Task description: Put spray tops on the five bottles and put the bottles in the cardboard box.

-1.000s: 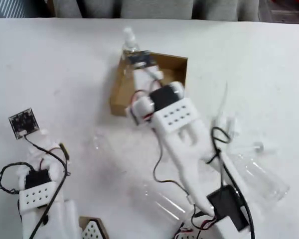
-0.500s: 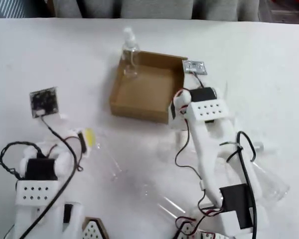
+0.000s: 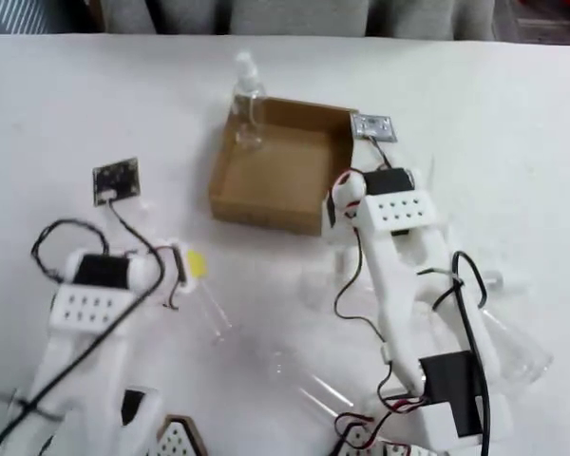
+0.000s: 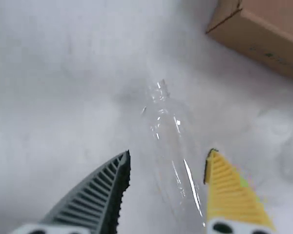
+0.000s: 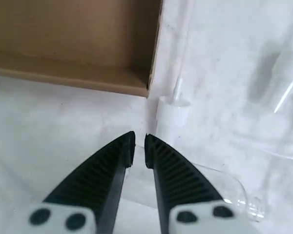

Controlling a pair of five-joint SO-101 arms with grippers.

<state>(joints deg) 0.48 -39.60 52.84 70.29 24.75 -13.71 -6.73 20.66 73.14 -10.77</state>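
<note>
Since a second ago the right arm has backed out of the cardboard box (image 3: 266, 204) and the left arm has swung toward frame centre. One capped bottle (image 3: 247, 90) stands at the box's upper left corner, seemingly inside it.

The step in hand looks like fetching the next bare bottle. The left gripper (image 4: 169, 153) is spread wide and empty, straddling a clear bottle (image 4: 168, 126) that lies on its side. It needs to lower and close on the body.

The right gripper (image 5: 139, 139) is pressed almost closed and holds nothing. It hangs right of the box over a loose spray top (image 5: 172, 109), and would have to open before taking it. More bottles (image 3: 499, 347) lie at lower right.

The white table (image 3: 95, 85) is smooth and glary. Grey seat backs (image 3: 294, 14) line the top edge.
</note>
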